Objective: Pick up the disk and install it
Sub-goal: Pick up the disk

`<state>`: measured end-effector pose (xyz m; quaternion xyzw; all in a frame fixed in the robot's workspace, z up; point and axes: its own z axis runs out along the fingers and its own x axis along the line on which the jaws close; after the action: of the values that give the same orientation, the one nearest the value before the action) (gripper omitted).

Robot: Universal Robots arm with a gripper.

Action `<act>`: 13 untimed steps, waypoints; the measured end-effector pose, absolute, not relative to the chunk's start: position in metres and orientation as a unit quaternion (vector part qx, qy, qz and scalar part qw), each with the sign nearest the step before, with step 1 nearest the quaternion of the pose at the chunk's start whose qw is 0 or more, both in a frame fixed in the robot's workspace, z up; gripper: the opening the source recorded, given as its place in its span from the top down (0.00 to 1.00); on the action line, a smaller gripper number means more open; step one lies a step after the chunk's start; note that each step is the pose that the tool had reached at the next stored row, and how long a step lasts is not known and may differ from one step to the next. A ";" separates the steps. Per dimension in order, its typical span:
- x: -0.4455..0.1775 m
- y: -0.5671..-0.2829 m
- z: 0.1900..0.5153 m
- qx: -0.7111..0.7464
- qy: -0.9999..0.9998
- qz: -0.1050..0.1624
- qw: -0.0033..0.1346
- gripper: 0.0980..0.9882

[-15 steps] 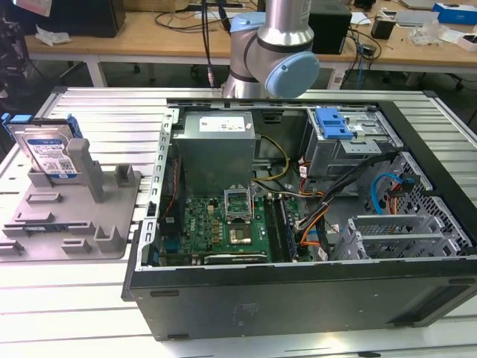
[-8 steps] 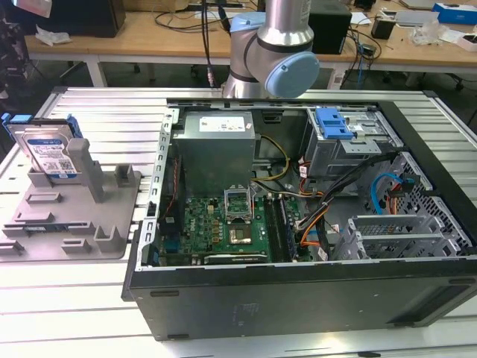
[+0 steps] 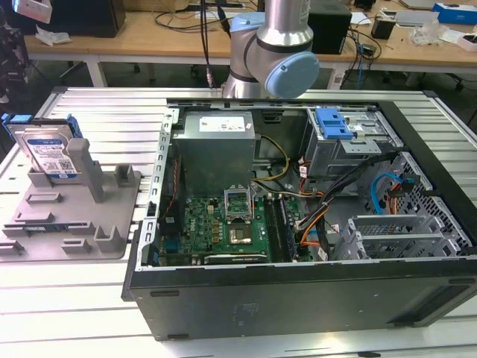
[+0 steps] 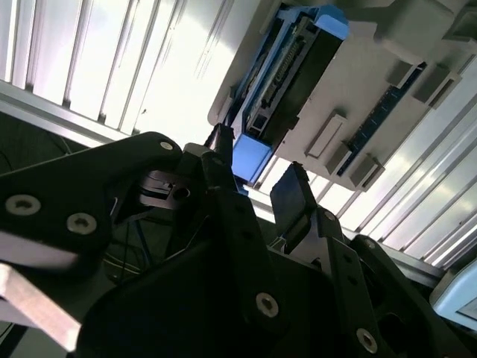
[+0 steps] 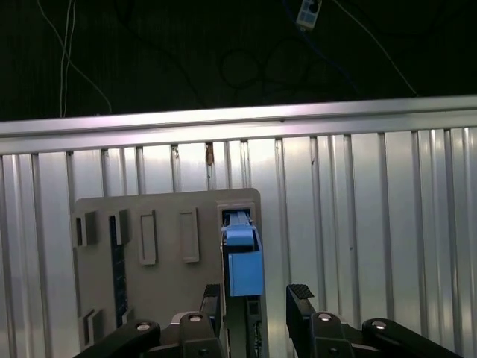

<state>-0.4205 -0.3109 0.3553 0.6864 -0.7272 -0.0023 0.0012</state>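
The disk [image 3: 51,153] stands on edge in a slot at the far end of the grey holder [image 3: 74,216] in the exterior view. The holder lies flat on the slatted metal surface [image 3: 112,112]. An open computer case [image 3: 298,224] sits just beside the holder, on the exterior view's right. The arm [image 3: 272,52] rises behind the case.

In the second wrist view, the pincer [image 4: 255,168] is spread wide. Its two black fingers [image 4: 291,190] sit clear of the disk's [image 4: 298,74] blue bracket end, above the holder [image 4: 373,112].

In the first wrist view, the pincer [image 5: 257,294] is likewise wide. The disk [image 5: 242,268] is upright in the holder [image 5: 168,298] and is still clear of the fingers [image 5: 302,298]. One finger looks close to the disk in this view, and a clear gap shows at the other.
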 end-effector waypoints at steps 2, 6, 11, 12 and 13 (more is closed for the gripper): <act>-0.421 -0.311 0.353 0.688 -0.726 -0.002 0.001 0.57; -0.421 -0.311 0.351 0.691 -0.723 -0.002 0.001 0.57; -0.422 -0.311 0.349 0.695 -0.719 -0.002 0.001 0.57; -0.422 -0.311 0.349 0.695 -0.719 -0.002 0.001 0.57; -0.422 -0.311 0.349 0.695 -0.719 -0.002 0.001 0.57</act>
<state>-0.4220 -0.3109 0.3486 0.6950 -0.7190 -0.0023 0.0012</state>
